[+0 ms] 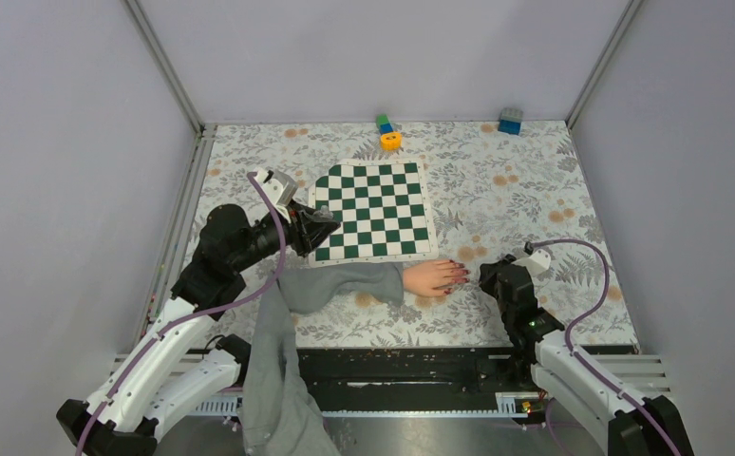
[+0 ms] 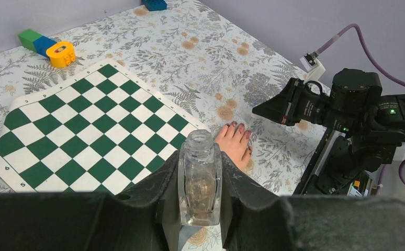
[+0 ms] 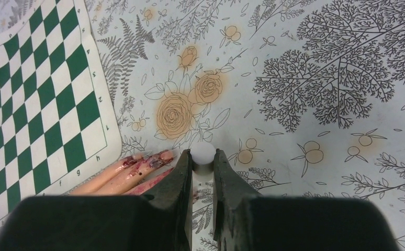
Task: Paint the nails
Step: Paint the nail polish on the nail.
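A pale pinkish hand (image 1: 432, 277) with a grey sleeve (image 1: 340, 285) lies on the floral table, fingers pointing right. Its nails (image 1: 461, 276) are dark red; they also show in the left wrist view (image 2: 240, 129) and smeared red in the right wrist view (image 3: 149, 161). My left gripper (image 2: 200, 178) is shut on an open clear glass polish bottle (image 2: 200, 180), held above the sleeve near the chessboard. My right gripper (image 3: 203, 159) is shut on a white round cap (image 3: 203, 152), just right of the fingertips; any brush below it is hidden.
A green and white chessboard mat (image 1: 375, 210) lies behind the hand. A yellow ring with green and blue blocks (image 1: 388, 135) and a blue block (image 1: 510, 120) stand at the far edge. Grey walls enclose the table on three sides.
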You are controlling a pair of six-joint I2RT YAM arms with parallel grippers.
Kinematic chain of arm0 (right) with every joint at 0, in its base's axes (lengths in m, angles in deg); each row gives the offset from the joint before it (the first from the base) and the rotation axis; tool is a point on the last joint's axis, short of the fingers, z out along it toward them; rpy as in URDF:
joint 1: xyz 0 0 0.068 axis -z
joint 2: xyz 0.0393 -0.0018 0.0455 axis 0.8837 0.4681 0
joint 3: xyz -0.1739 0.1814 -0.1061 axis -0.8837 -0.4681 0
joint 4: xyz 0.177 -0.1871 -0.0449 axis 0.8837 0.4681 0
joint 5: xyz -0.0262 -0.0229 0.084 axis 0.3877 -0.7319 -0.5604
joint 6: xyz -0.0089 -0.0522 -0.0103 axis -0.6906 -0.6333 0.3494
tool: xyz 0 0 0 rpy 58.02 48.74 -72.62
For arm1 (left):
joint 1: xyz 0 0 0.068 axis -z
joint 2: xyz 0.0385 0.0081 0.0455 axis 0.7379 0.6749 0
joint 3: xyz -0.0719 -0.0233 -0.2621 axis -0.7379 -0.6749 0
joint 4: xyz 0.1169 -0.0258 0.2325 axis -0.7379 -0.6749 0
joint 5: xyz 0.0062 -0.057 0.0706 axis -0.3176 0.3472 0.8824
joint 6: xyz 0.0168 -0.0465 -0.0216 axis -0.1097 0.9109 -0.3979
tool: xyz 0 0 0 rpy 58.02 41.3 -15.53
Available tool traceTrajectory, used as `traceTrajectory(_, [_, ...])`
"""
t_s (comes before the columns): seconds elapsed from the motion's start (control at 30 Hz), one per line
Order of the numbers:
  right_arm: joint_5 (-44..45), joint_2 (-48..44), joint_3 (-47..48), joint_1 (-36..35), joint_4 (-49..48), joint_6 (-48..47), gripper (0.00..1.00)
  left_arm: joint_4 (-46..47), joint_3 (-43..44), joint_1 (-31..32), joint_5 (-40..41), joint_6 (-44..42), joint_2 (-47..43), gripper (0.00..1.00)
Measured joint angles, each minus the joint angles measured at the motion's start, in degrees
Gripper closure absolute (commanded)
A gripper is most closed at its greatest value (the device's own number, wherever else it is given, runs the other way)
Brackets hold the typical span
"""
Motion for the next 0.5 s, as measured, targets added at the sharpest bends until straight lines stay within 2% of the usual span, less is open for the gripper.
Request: traceTrajectory(0.5, [0.7, -6.6, -0.5, 0.0, 0.0, -0.2, 1.0, 0.0, 0.0, 0.0, 0.0, 0.0, 0.0, 1.0])
